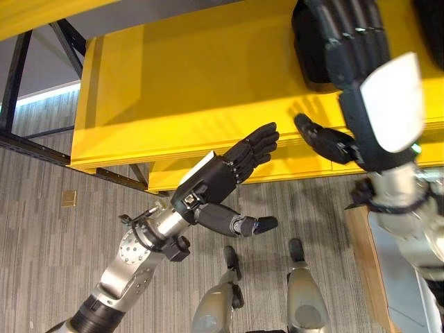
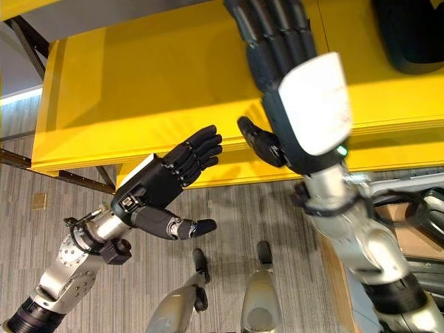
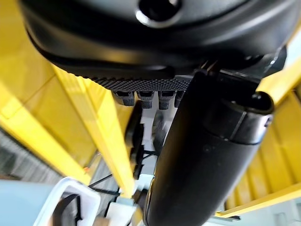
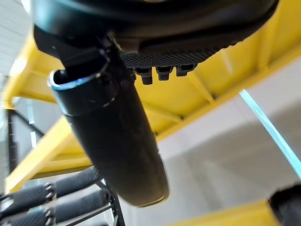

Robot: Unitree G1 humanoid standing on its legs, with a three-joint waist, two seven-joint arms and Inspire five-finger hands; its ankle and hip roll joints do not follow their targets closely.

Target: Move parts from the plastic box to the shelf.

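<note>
Shelf clearance
Yellow shelf [image 1: 208,76] top bare on the left; dark parts sit at its right end, beside right hand [image 1: 350,41].

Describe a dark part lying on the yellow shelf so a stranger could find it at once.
Start at the big yellow shelf that spans the top of the head views. Follow it to the robot's right, where the right hand reaches up with straight fingers. The part lies there on the shelf top: a rounded, glossy black piece, one of the dark parts on the yellow surface.

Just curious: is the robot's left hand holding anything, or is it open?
Open and empty: the left hand has straight fingers and a spread thumb, in front of the yellow shelf.
</note>
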